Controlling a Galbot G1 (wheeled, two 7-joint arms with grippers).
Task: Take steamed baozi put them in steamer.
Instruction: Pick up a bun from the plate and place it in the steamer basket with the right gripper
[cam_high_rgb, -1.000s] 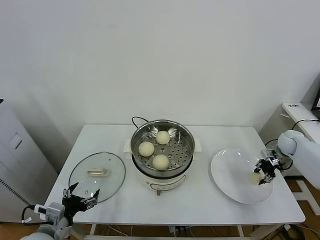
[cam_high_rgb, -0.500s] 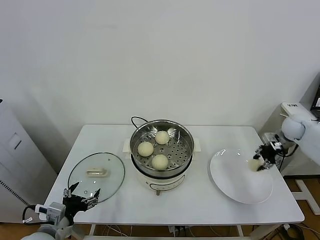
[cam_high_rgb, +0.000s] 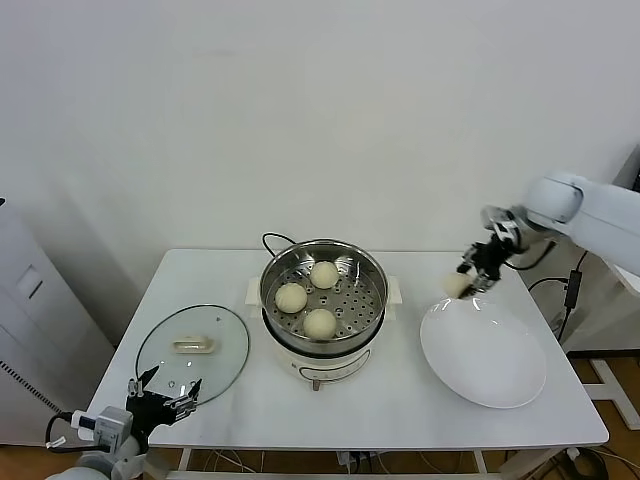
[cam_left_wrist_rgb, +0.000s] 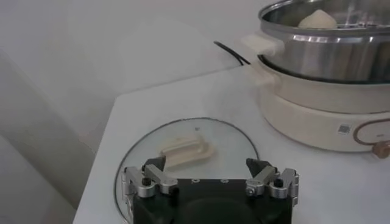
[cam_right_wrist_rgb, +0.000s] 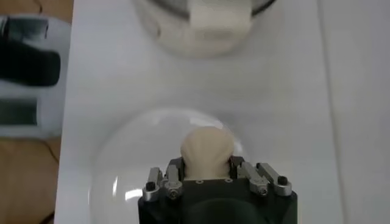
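at the near left corner of the white tabletop (cam_high_rgb: 230, 400) the left gripper (cam_high_rgb: 160, 393) hangs idle with its fingers (cam_left_wrist_rgb: 154, 168) spread wide and nothing between them, just at the near edge of a round glass lid (cam_high_rgb: 193, 346) that lies flat on the tabletop. in the middle stands the steamer (cam_high_rgb: 324, 288), a shiny steel basket with a holed bottom on a white cooker base, a black cord (cam_high_rgb: 272, 241) curling off behind it. three buns (cam_high_rgb: 320, 323) sit inside it, one toward the left, one at the back and one at the front, apart from each other. to the right lies a white plate (cam_high_rgb: 484, 350) with nothing on it. the right gripper (cam_high_rgb: 467, 280) is raised over the far rim of that plate, between the plate and the steamer's right side, and its fingers (cam_right_wrist_rgb: 172, 177) are clamped on the fourth bun (cam_high_rgb: 458, 285), which bulges out from between them and is clear of the plate.
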